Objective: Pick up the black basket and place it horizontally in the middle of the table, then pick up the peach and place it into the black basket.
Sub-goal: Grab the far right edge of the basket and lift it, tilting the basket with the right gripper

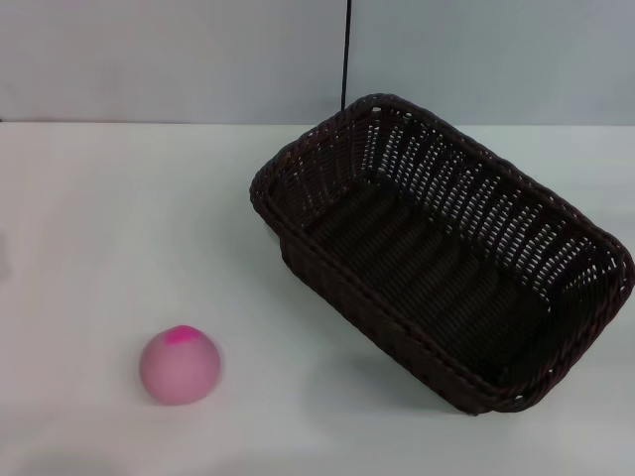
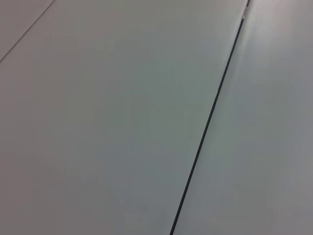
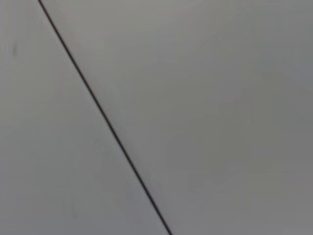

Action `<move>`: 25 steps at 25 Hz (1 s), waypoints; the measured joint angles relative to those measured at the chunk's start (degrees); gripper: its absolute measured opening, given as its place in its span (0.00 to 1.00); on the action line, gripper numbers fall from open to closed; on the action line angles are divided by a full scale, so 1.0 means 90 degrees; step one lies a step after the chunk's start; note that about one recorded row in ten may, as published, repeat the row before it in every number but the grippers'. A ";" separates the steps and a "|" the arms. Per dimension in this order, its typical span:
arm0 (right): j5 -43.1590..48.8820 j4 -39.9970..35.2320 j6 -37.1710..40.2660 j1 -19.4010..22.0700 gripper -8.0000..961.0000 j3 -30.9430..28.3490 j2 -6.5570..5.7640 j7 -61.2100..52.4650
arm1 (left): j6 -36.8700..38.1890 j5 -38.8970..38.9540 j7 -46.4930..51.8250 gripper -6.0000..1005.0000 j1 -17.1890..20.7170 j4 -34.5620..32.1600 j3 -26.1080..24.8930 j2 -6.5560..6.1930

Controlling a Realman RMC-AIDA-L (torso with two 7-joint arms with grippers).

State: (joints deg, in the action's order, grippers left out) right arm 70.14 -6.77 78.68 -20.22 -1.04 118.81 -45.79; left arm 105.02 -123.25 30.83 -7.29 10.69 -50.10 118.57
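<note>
The black basket (image 1: 446, 253) is a large dark woven basket lying at an angle on the right half of the white table (image 1: 119, 218), open side up and empty. The peach (image 1: 180, 365) is a small pale pink ball with a magenta patch on top, resting on the table at the front left, well apart from the basket. Neither gripper shows in the head view. Both wrist views show only a plain grey surface crossed by a thin dark line.
A grey wall (image 1: 179, 59) with a thin dark vertical seam (image 1: 346, 55) stands behind the table's far edge. Bare tabletop lies between the peach and the basket and along the left side.
</note>
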 joint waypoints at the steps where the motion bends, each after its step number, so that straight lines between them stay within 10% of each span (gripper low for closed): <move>1: 0.0001 -0.0063 -0.0083 0.0001 0.50 0.0244 -0.0014 0.0000 | 0.0000 0.0006 0.0020 0.45 -0.0001 0.0000 -0.0011 0.0002; 4: 0.0001 -0.0355 -0.0166 0.0031 0.51 0.0815 -0.0025 -0.0007 | -0.0011 0.0011 0.0020 0.32 -0.0006 0.0010 -0.0021 0.0006; 13: 0.0501 -0.2694 0.0054 0.0536 0.54 0.2717 -0.0086 -0.2630 | -0.0035 0.0019 0.0020 0.70 -0.0010 -0.0014 -0.0027 0.0009; 25: 0.4392 -0.6478 0.2293 -0.0463 0.57 0.2855 -0.0815 -0.8055 | -0.0167 0.0024 0.0017 0.73 -0.0062 -0.0008 0.0002 0.0012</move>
State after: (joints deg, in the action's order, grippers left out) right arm 109.67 -65.07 99.31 -24.39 24.65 111.48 -118.28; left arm 103.52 -123.03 30.98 -7.85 10.62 -50.08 118.68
